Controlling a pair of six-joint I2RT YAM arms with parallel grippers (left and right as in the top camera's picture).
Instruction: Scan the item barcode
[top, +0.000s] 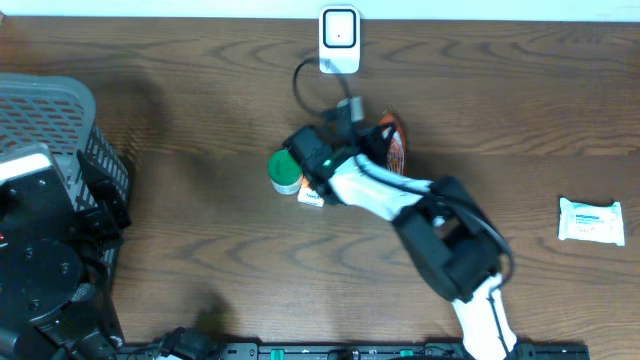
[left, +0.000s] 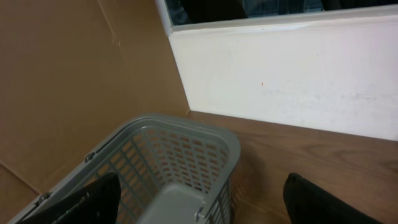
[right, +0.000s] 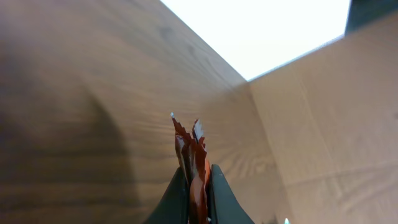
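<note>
My right gripper (right: 198, 182) is shut on a thin red snack packet (right: 191, 146), which sticks out edge-on between the fingers. In the overhead view the right gripper (top: 378, 134) holds that packet (top: 397, 148) above mid-table, just below a white barcode scanner (top: 339, 40) standing at the back edge. No barcode shows in any view. My left gripper (left: 202, 208) is open with nothing between its fingers, and it hangs over the rim of a grey basket (left: 186, 134).
A green-lidded tub (top: 285, 170) and a small white-orange box (top: 311, 198) lie under the right wrist. A white wipes pack (top: 591, 220) rests at the right. The grey mesh basket (top: 45, 100) stands far left beside the left arm (top: 45, 270).
</note>
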